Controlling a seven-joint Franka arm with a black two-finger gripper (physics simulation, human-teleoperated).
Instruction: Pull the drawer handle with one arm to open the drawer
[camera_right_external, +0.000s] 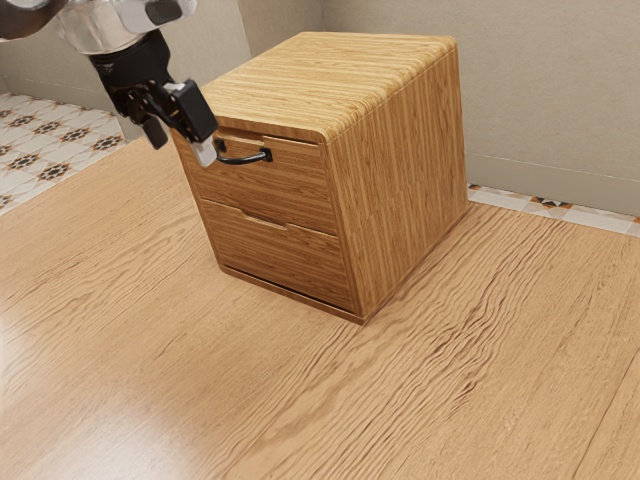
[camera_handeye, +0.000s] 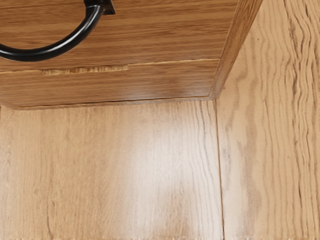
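Note:
A bamboo-coloured cabinet stands on the wooden floor with two drawers in its front. The top drawer carries a black curved handle; its front lies about level with the lower drawer. My gripper hangs at the cabinet's upper front corner, on the exterior view's left of the handle. It is open, and its light-tipped finger is just beside the handle's near end, with nothing between the fingers. The wrist view looks down the drawer fronts, with the handle arching close under my hand.
Wooden floor spreads in front of the cabinet. Patterned tiles lie at the exterior view's left, and a grey wall rises behind the cabinet. In the wrist view the cabinet's side edge meets the floor.

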